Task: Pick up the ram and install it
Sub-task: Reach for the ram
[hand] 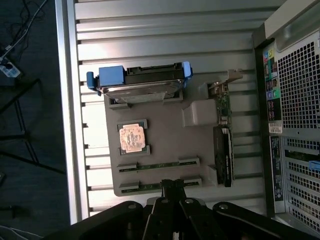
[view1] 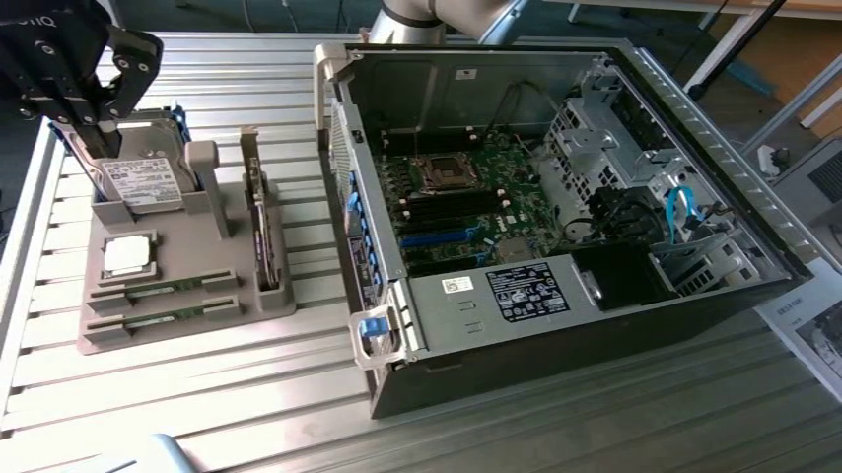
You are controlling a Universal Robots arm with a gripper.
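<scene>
The thin green circuit-board ram [view1: 165, 314] stood on edge in a slot of the grey moulded holder [view1: 197, 254] on the slatted metal tabletop [view1: 303, 374], evidently presented for a top grasp. The black gripper [hand: 172, 186], its jaws pressed together and empty, hovered above the holder.

Slatted metal worktop [view1: 263, 414] carries a grey moulded parts tray [view1: 132, 342] at the exterior view's left and an open black computer case [view1: 717, 133] at its right. On the tray stand a silver hard drive [view1: 145, 182] behind, a square silver processor chip [view1: 128, 256] midway and two green ram sticks [view1: 165, 289] in front.
</scene>
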